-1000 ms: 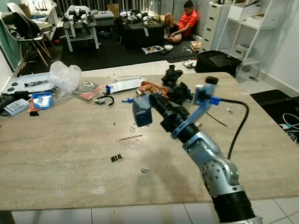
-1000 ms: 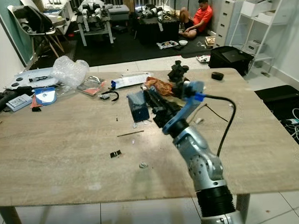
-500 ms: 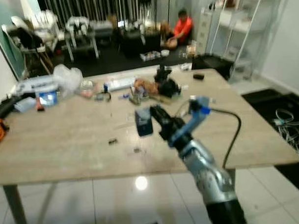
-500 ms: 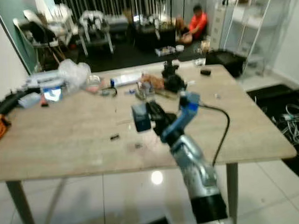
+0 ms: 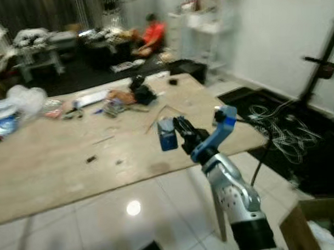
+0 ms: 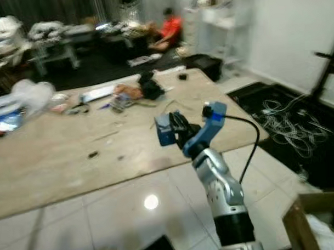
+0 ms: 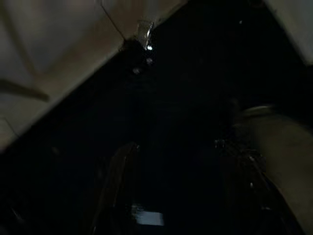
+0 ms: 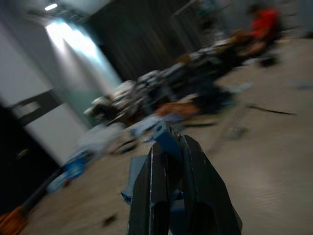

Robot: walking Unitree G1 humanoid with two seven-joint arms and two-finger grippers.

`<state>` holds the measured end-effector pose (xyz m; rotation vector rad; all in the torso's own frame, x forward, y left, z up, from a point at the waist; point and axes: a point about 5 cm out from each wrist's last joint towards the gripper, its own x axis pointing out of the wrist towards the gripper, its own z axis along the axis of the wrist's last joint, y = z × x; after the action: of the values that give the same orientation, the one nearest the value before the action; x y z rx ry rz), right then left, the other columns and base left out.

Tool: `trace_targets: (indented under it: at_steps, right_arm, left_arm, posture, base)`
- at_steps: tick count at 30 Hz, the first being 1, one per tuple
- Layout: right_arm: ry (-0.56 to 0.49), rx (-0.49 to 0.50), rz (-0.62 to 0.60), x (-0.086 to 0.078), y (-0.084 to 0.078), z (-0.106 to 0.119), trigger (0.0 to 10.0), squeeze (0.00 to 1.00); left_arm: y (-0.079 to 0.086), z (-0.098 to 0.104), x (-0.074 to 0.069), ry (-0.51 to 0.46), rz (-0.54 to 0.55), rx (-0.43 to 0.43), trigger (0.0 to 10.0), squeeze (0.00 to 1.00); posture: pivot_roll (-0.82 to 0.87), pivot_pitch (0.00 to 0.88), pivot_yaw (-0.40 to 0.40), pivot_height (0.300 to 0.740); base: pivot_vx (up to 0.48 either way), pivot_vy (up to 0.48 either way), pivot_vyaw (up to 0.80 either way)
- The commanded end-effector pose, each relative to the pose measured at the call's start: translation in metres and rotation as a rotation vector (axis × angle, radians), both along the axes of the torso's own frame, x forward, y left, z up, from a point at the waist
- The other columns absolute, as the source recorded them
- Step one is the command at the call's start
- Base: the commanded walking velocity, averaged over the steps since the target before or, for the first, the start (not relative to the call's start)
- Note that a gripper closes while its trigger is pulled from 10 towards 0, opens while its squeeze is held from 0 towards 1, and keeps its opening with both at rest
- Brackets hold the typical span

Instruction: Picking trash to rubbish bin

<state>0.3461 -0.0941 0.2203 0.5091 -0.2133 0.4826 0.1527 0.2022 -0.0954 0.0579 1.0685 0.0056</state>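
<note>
My right gripper is raised in front of me, shut on a small blue piece of trash that looks like a crumpled packet. It hangs above the table's near edge. In the right wrist view the blue trash is pinched between the two black fingers. More litter lies on the wooden table: a clear plastic bag, wrappers and a black lump at the far side. The left wrist view is very dark, with the left arm hanging idle.
A brown box corner with white stuff inside sits at the lower right. Cables sprawl on the dark floor to the right. A person in orange sits on the floor beyond the table, near white shelves.
The whole view has swung right and pulled back, so the table now lies to the left and white floor tiles show below. The right gripper still holds the blue trash.
</note>
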Motion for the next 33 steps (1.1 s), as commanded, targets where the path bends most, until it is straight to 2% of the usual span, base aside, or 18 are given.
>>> trace_targets:
  at_steps: [1,3,10,18,33]
  right_arm:
    - [0.013,-0.006,-0.016,0.001,-0.001,-0.003,10.0,0.00]
    - [0.015,-0.016,-0.024,0.001,-0.001,-0.003,10.0,0.00]
    - [0.021,-0.051,-0.031,0.002,0.000,-0.006,10.0,0.00]
    - [0.048,-0.129,-0.087,0.002,-0.005,-0.016,10.0,0.00]
    - [0.050,-0.219,-0.172,0.003,-0.014,-0.022,10.0,0.00]
  left_arm:
    - [0.002,-0.002,-0.005,0.019,-0.004,0.009,10.0,0.00]
    - [0.001,-0.002,-0.005,0.020,-0.006,0.008,10.0,0.00]
    - [-0.002,-0.002,-0.003,0.016,-0.009,0.002,10.0,0.00]
    - [-0.011,-0.002,-0.001,0.012,-0.019,-0.015,10.0,0.00]
    - [-0.017,-0.002,0.003,0.007,-0.037,-0.023,10.0,0.00]
  posture:
    - [-0.19,0.089,0.093,0.740]
    - [-0.20,0.088,0.090,0.740]
    - [-0.21,0.083,0.080,0.740]
    - [-0.22,0.078,0.074,0.740]
    - [-0.24,0.084,0.074,0.740]
  base:
    - [0.000,0.000,0.00]
    - [0.000,0.000,0.00]
    - [0.000,0.000,-0.80]
    - [0.000,0.000,-0.80]
    - [0.000,0.000,-0.80]
